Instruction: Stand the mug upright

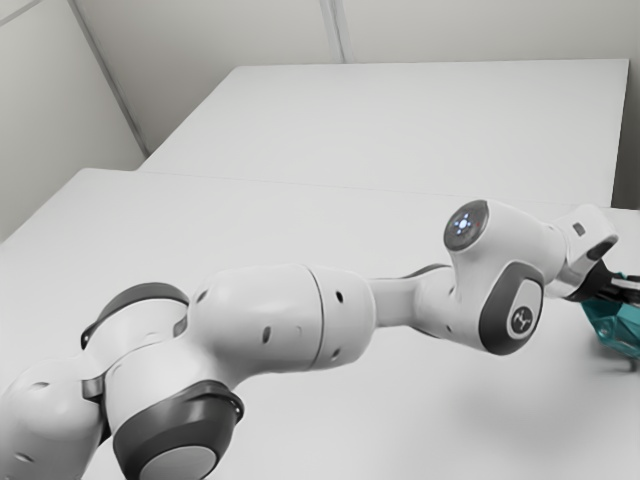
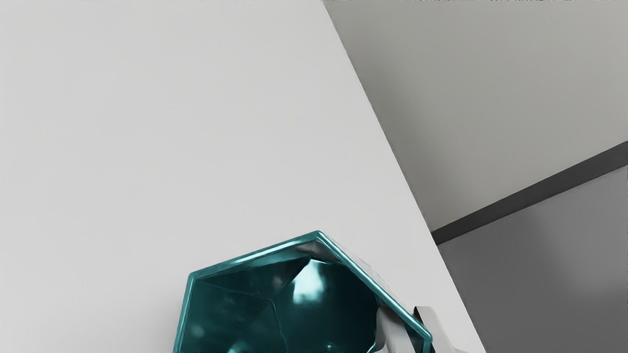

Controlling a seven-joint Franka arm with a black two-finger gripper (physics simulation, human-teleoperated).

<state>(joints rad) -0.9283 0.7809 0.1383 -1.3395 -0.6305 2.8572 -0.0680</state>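
Teal and glossy, the mug (image 1: 612, 322) sits between three and four o'clock in the exterior view, partly cut off by the picture's edge. Its body is faceted, with flat, angular sides, and a soft shadow lies on the white surface (image 1: 250, 225) around its lower part. The black end effector (image 1: 622, 287) is at the mug's upper side, close to three o'clock. It is pinching the mug's wall: in the wrist view one pale finger (image 2: 391, 329) is inside the mouth, the other is outside, and the rim (image 2: 255, 253) runs between them near one of its corners. That mouth is angular and open toward the wrist camera, so the shiny, dark teal interior shows, with a bright reflection on one facet. I cannot tell whether the base touches the surface, and the pictures do not show the mug standing upright.

The white arm (image 1: 265, 315) comes in from eight o'clock in the exterior view and stretches across to three o'clock, with dark grey caps at its joints and a small ring of blue-white lights (image 1: 464, 224) on one of them. Beyond the surface, from eleven to one o'clock, lies another flat white top (image 1: 400, 120), with a pale wall (image 1: 500, 25) behind it at twelve. In the wrist view, a dark strip (image 2: 535, 191) separates two grey areas past the surface's straight edge.
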